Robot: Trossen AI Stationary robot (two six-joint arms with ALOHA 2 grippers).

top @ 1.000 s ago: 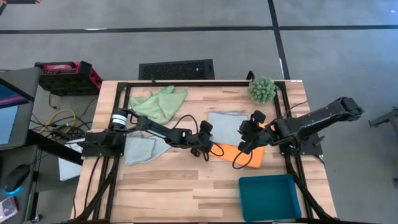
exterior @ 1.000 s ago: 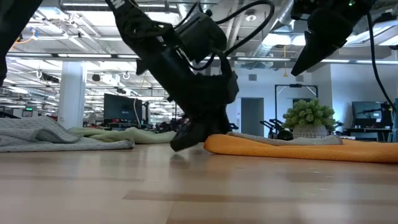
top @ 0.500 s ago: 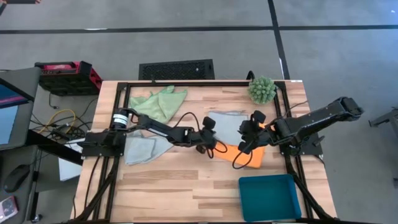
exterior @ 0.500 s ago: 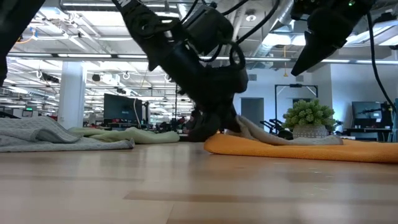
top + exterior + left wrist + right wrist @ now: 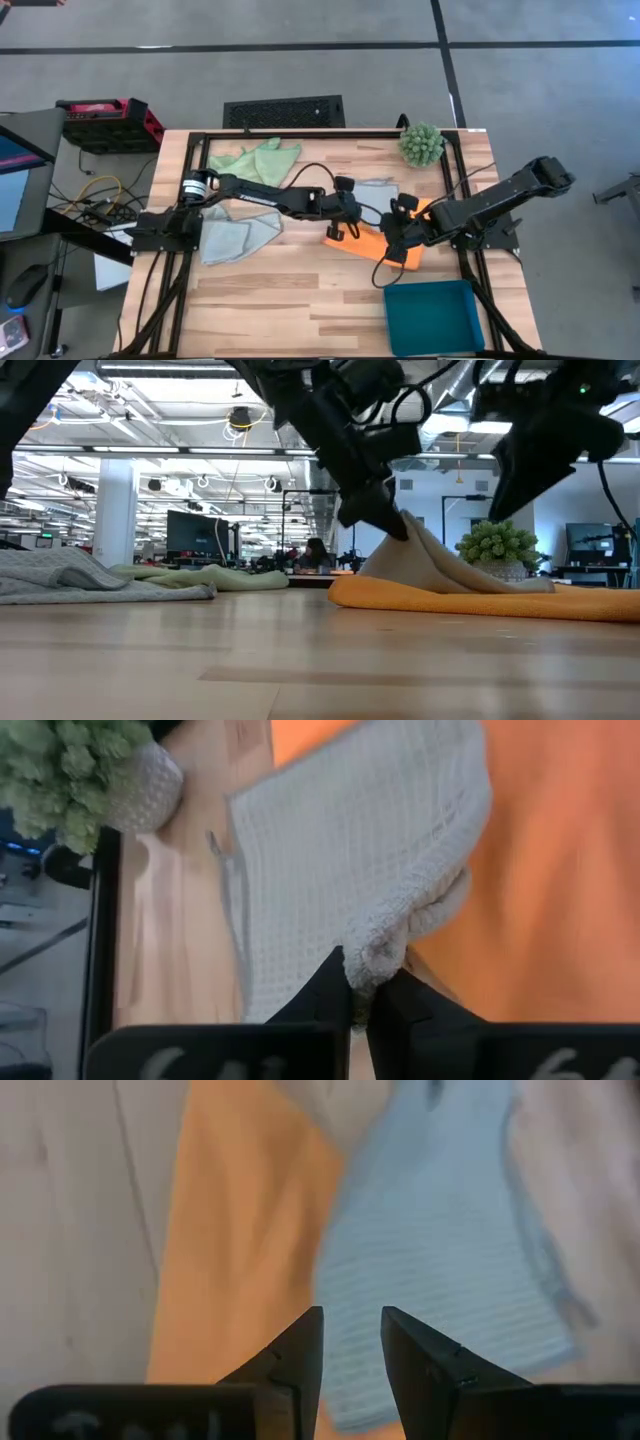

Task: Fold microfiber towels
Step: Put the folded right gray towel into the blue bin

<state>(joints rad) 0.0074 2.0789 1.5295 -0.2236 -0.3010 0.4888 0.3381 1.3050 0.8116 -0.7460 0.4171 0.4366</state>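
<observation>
A pale blue-grey towel (image 5: pixel 380 193) lies partly on an orange towel (image 5: pixel 372 244) right of the table's middle. My left gripper (image 5: pixel 349 207) is shut on the blue-grey towel's left corner and holds it raised. From there the cloth slopes down (image 5: pixel 450 565) onto the orange towel (image 5: pixel 480 600). My right gripper (image 5: pixel 396 237) hovers open above both towels and touches nothing. Its wrist view shows the blue-grey towel (image 5: pixel 440 1270) and the orange towel (image 5: pixel 240 1250) below its fingers. A light green towel (image 5: pixel 256 162) and a pale mint towel (image 5: pixel 235 236) lie flat at the left. My left gripper pinches a bunched corner (image 5: pixel 378 958) of the blue-grey towel between its two fingers. It comes slanting down from the table's left. The corner (image 5: pixel 408 530) is lifted clear. The cloth hangs slack from it, and its far part still rests on the orange towel and the table.
A spiky green ball plant (image 5: pixel 421 143) stands at the far right corner. A teal tray (image 5: pixel 432 315) sits at the near right edge. Bare wood shows along the near side (image 5: pixel 290 300).
My left gripper has gone toward the table's right and up. It has shut on the blue-grey towel's left corner and lifted it off the orange towel. The rest of that towel stays down. My right gripper has sunk a little toward the towels.
</observation>
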